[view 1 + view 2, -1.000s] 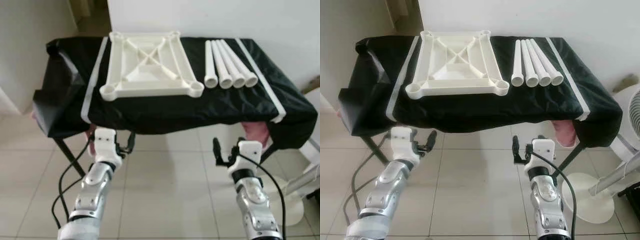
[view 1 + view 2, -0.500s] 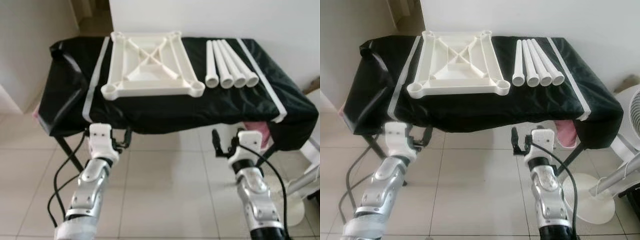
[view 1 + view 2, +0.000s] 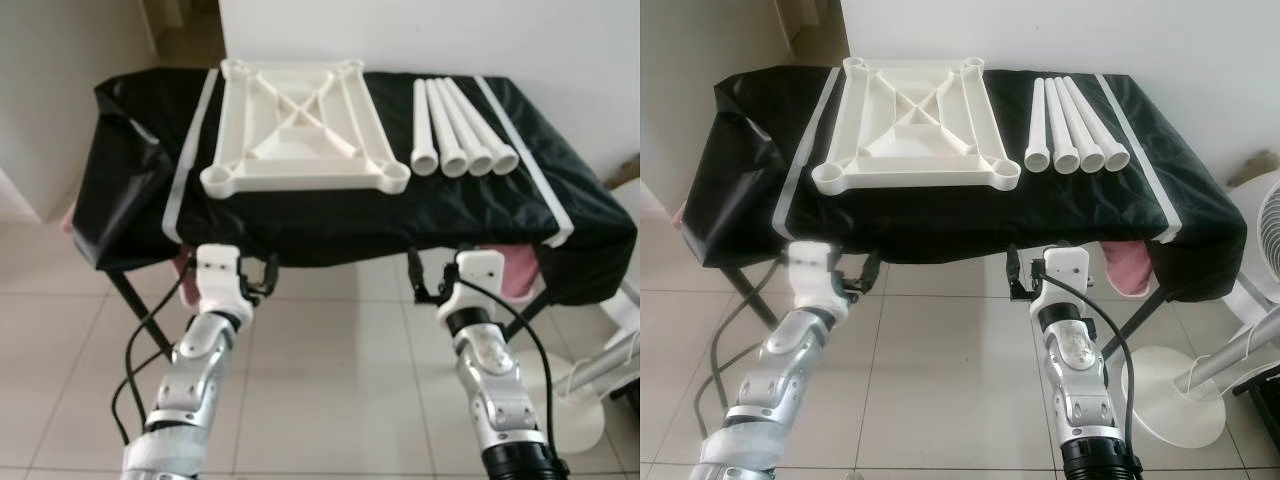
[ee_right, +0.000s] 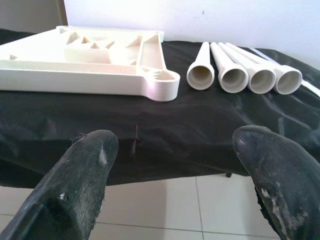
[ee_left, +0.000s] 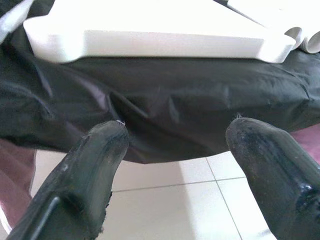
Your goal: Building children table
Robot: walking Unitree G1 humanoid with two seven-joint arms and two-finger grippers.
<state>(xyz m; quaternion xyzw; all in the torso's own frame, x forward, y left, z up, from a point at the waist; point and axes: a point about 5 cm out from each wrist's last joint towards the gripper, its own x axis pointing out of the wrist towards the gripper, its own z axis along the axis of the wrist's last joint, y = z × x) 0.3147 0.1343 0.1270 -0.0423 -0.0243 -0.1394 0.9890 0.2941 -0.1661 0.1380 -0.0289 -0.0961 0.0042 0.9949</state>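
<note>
While both grippers are in front of the table edge with nothing held, the step in hand looks like the first reach for a part, and doing it well probably means keeping each arm clear of the drooping black cover while going forward, so the fingers do not snag the cloth and drag the parts with it.

From the left eye view, the white tabletop lies upside down on the cover, leg sockets at its corners, and four white legs lie side by side just to its right, open ends toward the robot. The left gripper sits just in front of the cover, forearm angled up and forward from the lower left; the right gripper mirrors it in front of the gap between tabletop and legs.

From the right eye view, a white fan stands on the floor past the table's right end, near enough that a wide swing of the right arm might catch it.

From the left wrist view, its two fingers are spread wide and empty, aimed at the cover's hanging front with the tabletop's near rim above.

From the right wrist view, its fingers are likewise wide apart, pointing level at the table front, the tabletop's near right corner and the four leg mouths beyond.
</note>
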